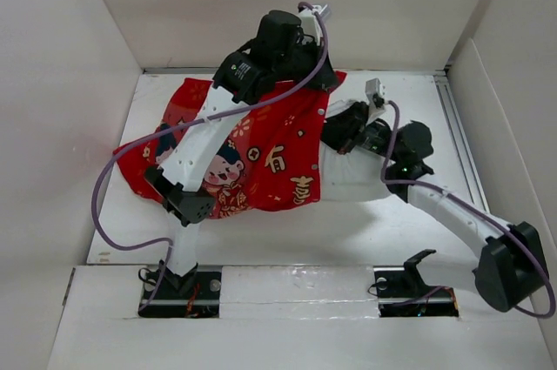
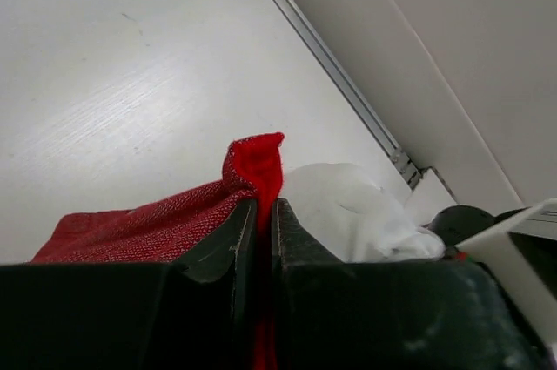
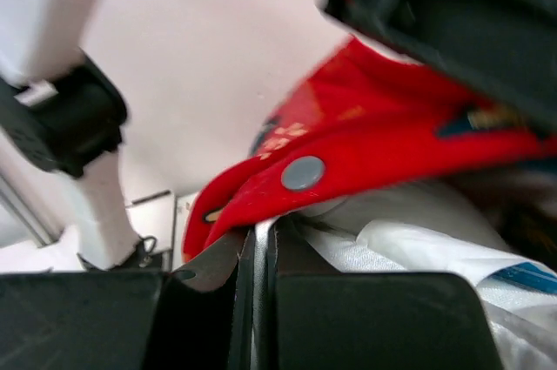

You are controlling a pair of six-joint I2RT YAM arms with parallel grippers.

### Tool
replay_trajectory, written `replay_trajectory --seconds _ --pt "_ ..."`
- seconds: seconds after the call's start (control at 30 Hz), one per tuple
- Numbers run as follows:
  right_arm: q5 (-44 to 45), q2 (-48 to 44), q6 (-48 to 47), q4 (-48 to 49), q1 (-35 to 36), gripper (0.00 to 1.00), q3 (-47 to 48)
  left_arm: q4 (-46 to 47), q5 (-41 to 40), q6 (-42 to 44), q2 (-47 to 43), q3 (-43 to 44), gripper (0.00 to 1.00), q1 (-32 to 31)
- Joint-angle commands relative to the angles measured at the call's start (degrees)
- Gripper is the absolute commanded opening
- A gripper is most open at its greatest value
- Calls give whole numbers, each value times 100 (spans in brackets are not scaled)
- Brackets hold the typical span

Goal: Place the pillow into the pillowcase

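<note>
The red pillowcase (image 1: 261, 152) lies printed side up across the table's middle, with the left arm stretched over it. My left gripper (image 1: 326, 78) is at its far right corner, and in the left wrist view that gripper (image 2: 264, 209) is shut on a raised fold of the pillowcase (image 2: 130, 222). The white pillow (image 1: 348, 178) sticks out of the case's right side. My right gripper (image 1: 335, 131) is at that opening. In the right wrist view this gripper (image 3: 261, 239) is shut on white fabric of the pillow (image 3: 409, 231), just under the pillowcase hem (image 3: 392, 144) with its grey snap button (image 3: 302, 172).
White walls enclose the table on three sides. A metal rail (image 1: 457, 135) runs along the right edge. The left arm's purple cable (image 1: 109, 187) loops out past the pillowcase's left end. The left arm's dark body (image 3: 452, 13) hangs close above the right gripper.
</note>
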Motion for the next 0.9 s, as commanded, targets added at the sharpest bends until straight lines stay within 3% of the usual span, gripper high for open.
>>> replay_trajectory --seconds 0.0,0.07,0.1,0.2,0.33,0.47,0.67,0.77,0.8,0.83,0.87 --pt "-680 -884 550 1012 29 0 311 1037 672 -315 -51 220 0 -435" --pt "-162 -1202 59 386 125 0 93 1175 908 -254 21 521 0 -760" --pt "101 -1386 -614 -234 239 0 13 1333 1092 -428 21 521 0 -761" --pt "806 -1231 -1069 -557 494 0 -381 1799 1568 -692 -40 389 0 -832" --pt "1008 -354 -851 265 495 0 -787 1915 1831 -746 -321 267 0 -832" --pt "956 227 -595 926 626 0 -788 1836 1595 -517 -602 99 0 -1270" --pt "2764 922 -1131 559 1330 0 -541 1818 1796 -570 -814 -340 0 -1271" --pt "3126 1372 -631 1542 1330 0 -987 1818 1684 -465 -937 -840 0 -1271" --pt "3223 1285 -551 1665 1330 3 -1112 1818 1535 -343 -998 -963 0 -1271" --pt "3319 1110 -551 1614 1330 18 -1217 1731 1072 -272 -998 -1043 0 -1271" --pt "3486 864 -551 1449 1330 56 -1305 1644 824 -271 -998 -1157 0 -1175"
